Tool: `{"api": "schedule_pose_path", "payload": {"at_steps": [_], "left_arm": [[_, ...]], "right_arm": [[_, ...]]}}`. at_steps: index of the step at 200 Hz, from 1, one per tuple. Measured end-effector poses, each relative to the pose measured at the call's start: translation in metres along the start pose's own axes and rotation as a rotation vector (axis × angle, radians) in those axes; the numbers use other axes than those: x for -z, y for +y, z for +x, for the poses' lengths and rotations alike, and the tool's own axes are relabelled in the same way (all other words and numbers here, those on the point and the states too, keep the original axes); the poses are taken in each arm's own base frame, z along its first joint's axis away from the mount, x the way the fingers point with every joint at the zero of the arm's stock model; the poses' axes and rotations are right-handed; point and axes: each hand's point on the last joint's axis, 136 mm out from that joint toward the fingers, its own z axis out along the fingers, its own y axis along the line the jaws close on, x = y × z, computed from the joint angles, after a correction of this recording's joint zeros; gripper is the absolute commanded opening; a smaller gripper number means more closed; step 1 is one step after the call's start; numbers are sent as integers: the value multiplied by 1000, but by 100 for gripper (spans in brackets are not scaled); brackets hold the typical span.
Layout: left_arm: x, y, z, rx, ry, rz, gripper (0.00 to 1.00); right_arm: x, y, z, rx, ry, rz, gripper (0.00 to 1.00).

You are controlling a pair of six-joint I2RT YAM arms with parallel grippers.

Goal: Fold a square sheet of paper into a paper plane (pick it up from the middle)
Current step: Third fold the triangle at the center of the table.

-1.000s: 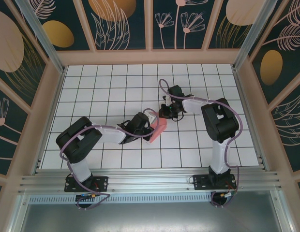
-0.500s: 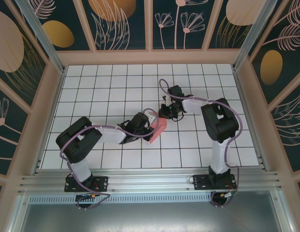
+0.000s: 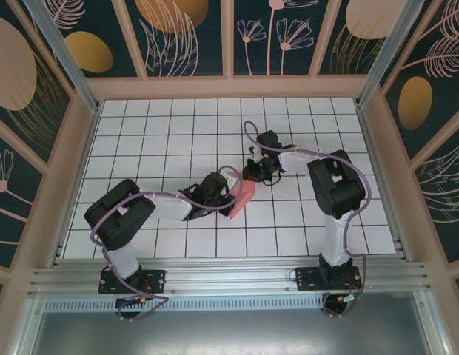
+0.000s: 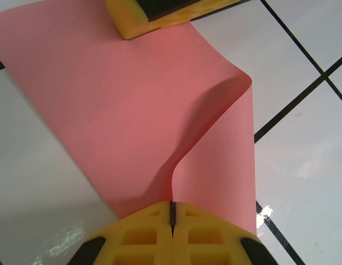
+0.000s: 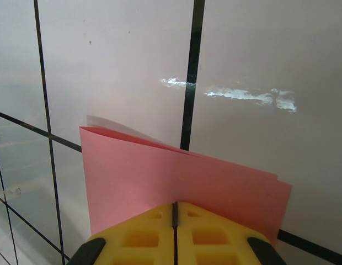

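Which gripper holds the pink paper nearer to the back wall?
The right gripper, shut on the far end of the square sheet of paper; the left gripper pinches its nearer side.

Robot lab test cell: white grid-tiled floor [image 3: 178,133], aluminium frame rail [image 3: 229,277], walls of printed floral panels [image 3: 178,37].

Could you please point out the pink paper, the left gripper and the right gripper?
pink paper [image 4: 121,105]: left wrist view, flat middle of the sheet.
left gripper [image 4: 172,211]: left wrist view, seam between its shut fingers.
right gripper [image 5: 175,210]: right wrist view, seam between its shut fingers.
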Motion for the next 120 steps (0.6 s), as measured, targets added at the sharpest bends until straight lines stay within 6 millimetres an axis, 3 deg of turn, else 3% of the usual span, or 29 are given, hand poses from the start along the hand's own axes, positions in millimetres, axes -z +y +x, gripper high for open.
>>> {"api": "schedule_pose_path", "payload": {"at_steps": [85,120], "left_arm": [[-1,1,3,1,5,-4,0],[-1,2,4,0,-3,-1,0]], "right_arm": [[0,0,0,-8,0,0,10],[1,1,-1,-23,-6,-3,14]]}}
